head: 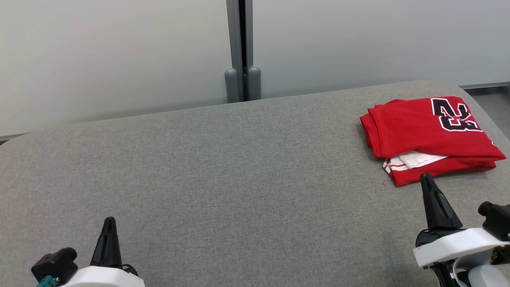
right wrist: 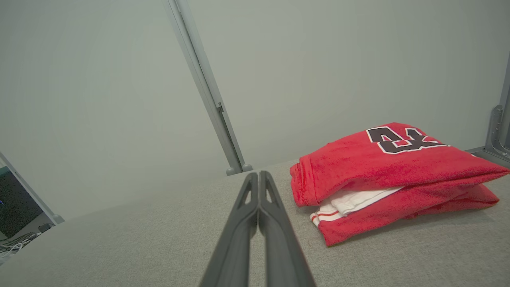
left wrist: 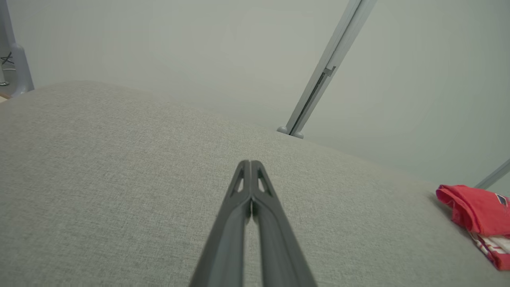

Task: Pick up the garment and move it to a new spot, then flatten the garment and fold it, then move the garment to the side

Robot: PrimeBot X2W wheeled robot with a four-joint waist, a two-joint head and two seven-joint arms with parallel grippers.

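— Red jersey (head: pixel 426 131) with a dark number outlined in white: where does it lie?

— Folded into a thick packet at the far right of the grey fabric tabletop (head: pixel 239 167), near the rounded corner. A white, red-striped layer peeks out of its near edge.

— And the grippers?

— The right gripper (head: pixel 425 176) sits just short of that near edge, apart from the cloth. Its wrist view shows the two dark fingers (right wrist: pixel 243 223) pressed together with nothing between them. The left gripper (head: pixel 109 220) is low at the left, well apart from the jersey. Its fingers (left wrist: pixel 275 223) are likewise pressed together and empty.

— So which step is this?

— I judge it the last one. The fold looks done, and the packet already lies off to the side, so little seems left.

— What does the next move call for?

— If the spot counts as final, only drawing both arms clear without brushing the packet. If it must go further aside, the right fingers need to part, slide low under the near edge and pinch all the layers together. Otherwise the loose white layer could slip out and spoil the fold.
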